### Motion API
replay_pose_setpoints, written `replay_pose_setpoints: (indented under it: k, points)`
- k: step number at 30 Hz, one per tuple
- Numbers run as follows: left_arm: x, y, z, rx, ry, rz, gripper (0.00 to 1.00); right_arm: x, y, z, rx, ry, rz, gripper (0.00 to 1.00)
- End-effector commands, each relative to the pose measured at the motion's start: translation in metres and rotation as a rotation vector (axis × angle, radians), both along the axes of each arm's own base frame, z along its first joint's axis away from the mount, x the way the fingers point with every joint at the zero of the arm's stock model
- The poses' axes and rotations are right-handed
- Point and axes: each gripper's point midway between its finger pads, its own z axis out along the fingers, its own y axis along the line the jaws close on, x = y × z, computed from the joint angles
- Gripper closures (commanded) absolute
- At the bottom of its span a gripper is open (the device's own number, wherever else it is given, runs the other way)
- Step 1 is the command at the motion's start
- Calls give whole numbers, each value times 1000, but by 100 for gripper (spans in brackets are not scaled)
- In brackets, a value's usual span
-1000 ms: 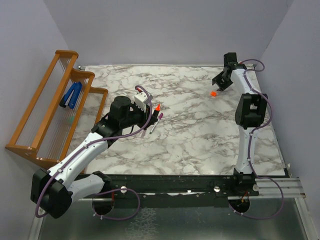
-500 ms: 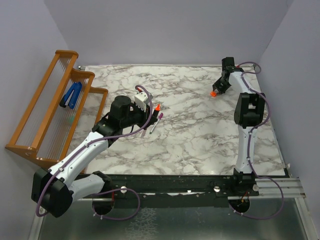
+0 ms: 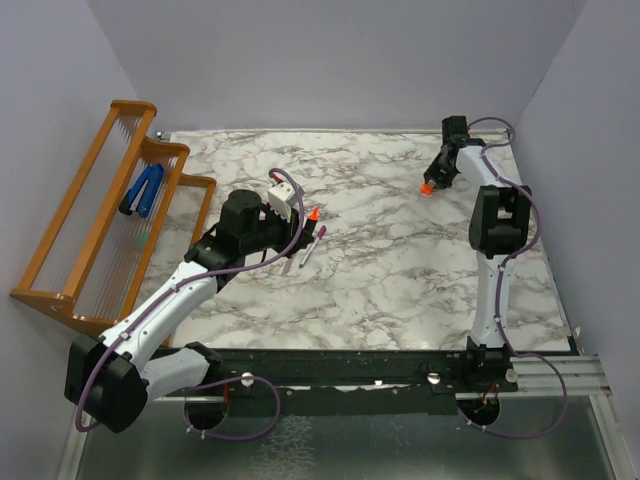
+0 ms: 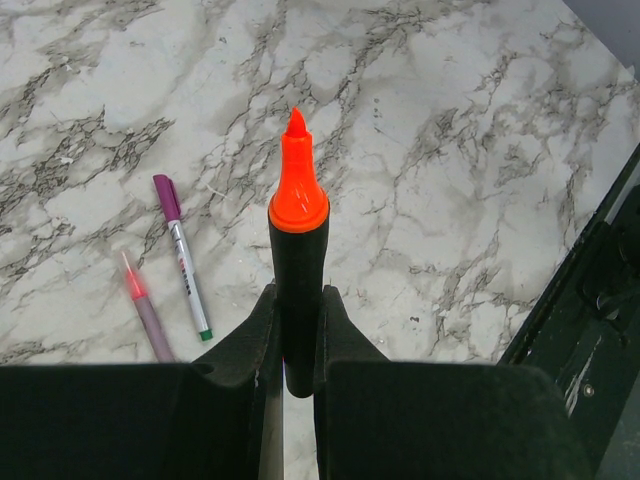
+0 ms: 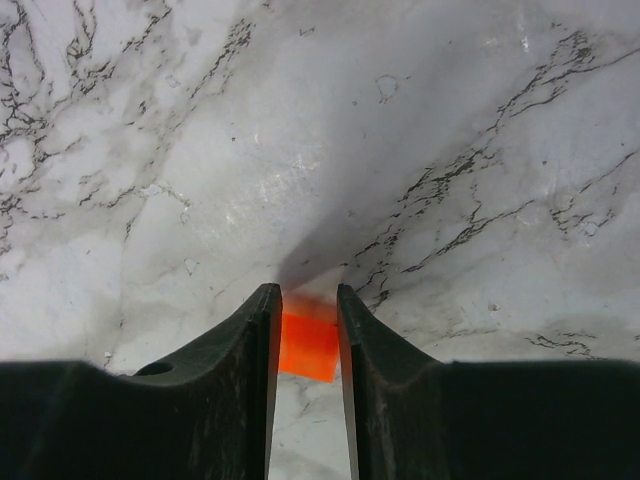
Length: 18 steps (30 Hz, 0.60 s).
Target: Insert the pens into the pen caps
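Left gripper (image 4: 297, 312) pinched the marker (image 4: 298, 270) tip-out, and the right gripper (image 5: 305, 322) pinched the cap (image 5: 307, 346), ready for mating.
The rack (image 3: 100, 215) at far left held a blue clip (image 3: 145, 190); no task items seen in it. Left jaws were pressed on the marker's black barrel, with the orange tip poking forward clear of the table (image 3: 400, 270), probably so a cap could slide on. The white pen (image 4: 184, 262), purple at one end, and the pink pen (image 4: 150, 318) lay side by side on the marble below, not touching and not held. At far right back, the jaws were squeezed on both sides of the orange cap, low over the marble; can't tell if it was lifted. The cap was well apart from the marker tip, so the arms likely had to meet.
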Motion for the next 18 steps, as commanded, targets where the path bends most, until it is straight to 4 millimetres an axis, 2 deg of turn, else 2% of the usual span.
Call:
replay_pose_setpoints:
  k: [1,7,18]
  points:
    - [2,-3,7,-26,-7,-14,100,-35,11,-26,-4,137,127,66]
    - [4,-2,4,-21,0,-6,100,-42,27,-23,3,148,247,73]
    - [9,0,-2,-5,13,11,100,-78,71,-20,46,202,448,74]
